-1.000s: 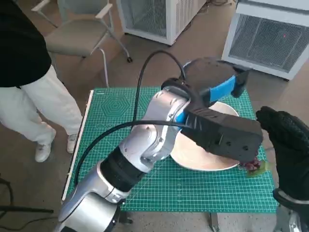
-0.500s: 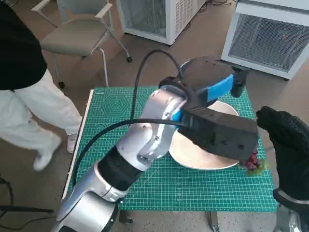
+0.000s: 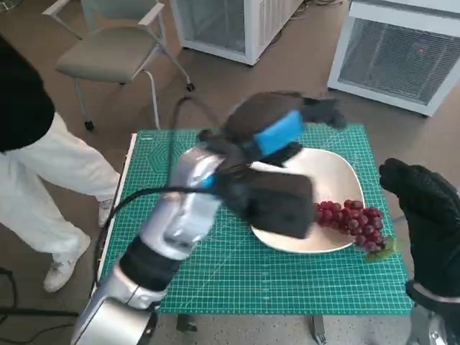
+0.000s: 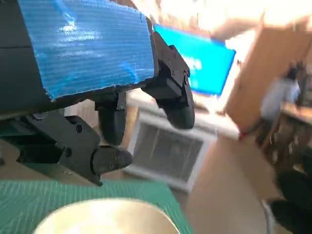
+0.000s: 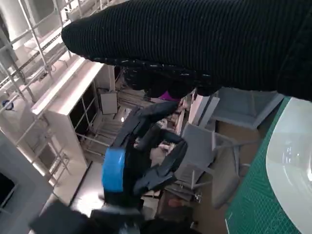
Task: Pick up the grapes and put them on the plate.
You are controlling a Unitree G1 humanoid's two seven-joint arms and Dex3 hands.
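Grapes (image 3: 353,222) lie on the near right part of the plate (image 3: 338,169), trailing over its rim onto the green counter (image 3: 215,277). My left hand (image 3: 277,129) hovers above the plate, fingers spread, holding nothing. My gloved right hand (image 3: 424,208) waits beside the counter, empty.

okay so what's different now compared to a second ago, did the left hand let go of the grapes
Yes. The left hand has lifted and swung back toward the table's far left, open and empty. The grapes, earlier hidden under the arm, now lie on the plate, trailing over its near right rim. The right hand and plate stayed put.
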